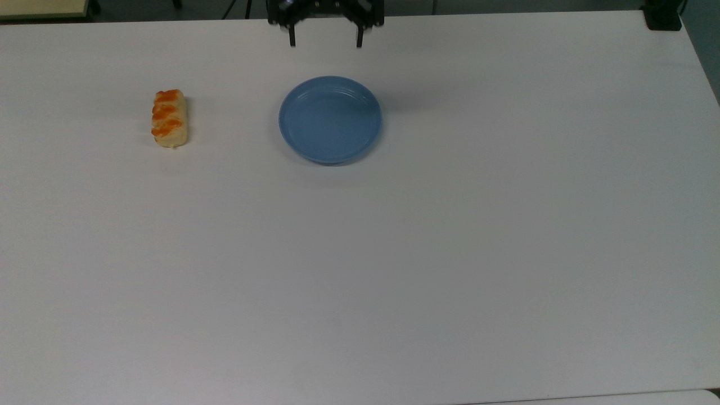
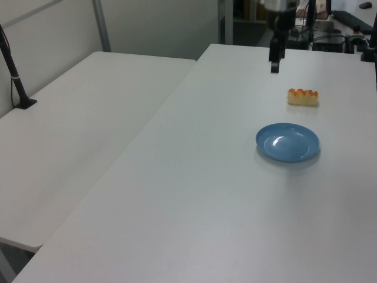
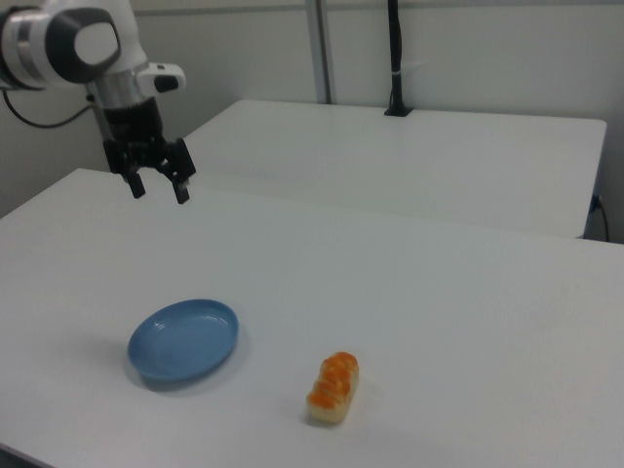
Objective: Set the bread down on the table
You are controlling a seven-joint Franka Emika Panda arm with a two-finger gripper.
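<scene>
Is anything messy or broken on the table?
Nothing stands out. The bread lies whole on the table, apart from the empty blue plate. No crumbs or spills show. The pincer hangs open above the table's far edge in the top view, holding nothing.

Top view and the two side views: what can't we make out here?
- Arm: in the top view the upper edge cuts it off, leaving the tool with its two open fingers.
- Tool in the left view: seen edge-on, so its opening cannot be judged there.
- Bread: its underside, hidden by its own body where it rests on the table.
- Plate: its base, hidden against the table.
</scene>
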